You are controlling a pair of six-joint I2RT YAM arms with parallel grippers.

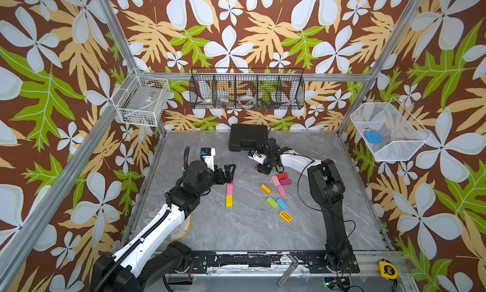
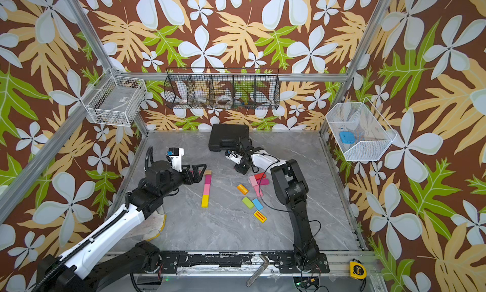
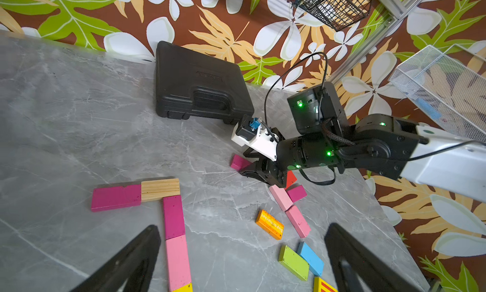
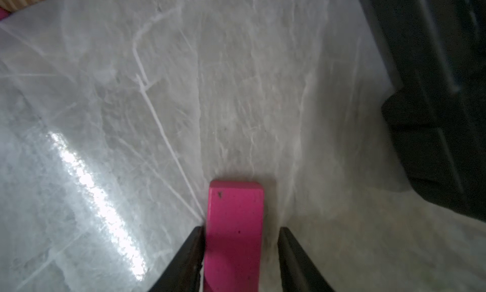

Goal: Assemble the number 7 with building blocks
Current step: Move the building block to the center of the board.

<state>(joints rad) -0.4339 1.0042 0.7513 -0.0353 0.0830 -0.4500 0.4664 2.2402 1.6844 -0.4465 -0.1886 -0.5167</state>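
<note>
Building blocks (image 1: 281, 191) lie on a grey marble table (image 1: 236, 225). In a top view, a straight stem of blocks (image 1: 229, 194) sits left of centre. My left pincer (image 1: 227, 174) hovers wide open and empty over its far end. Loose blocks are scattered to the right, and my right pincer (image 1: 261, 169) is down at that pile's far edge. In the left wrist view, a magenta bar block (image 3: 115, 197) and a plain wood block (image 3: 160, 189) form the top bar. Magenta, pink and yellow blocks run nearward as the stem, so I judge the 7 nearly complete. In the right wrist view, my right jaws straddle a loose magenta block (image 4: 234, 225), one finger touching it and the other just apart. It is not gripped yet. It looks like an extra piece for the figure.
</note>
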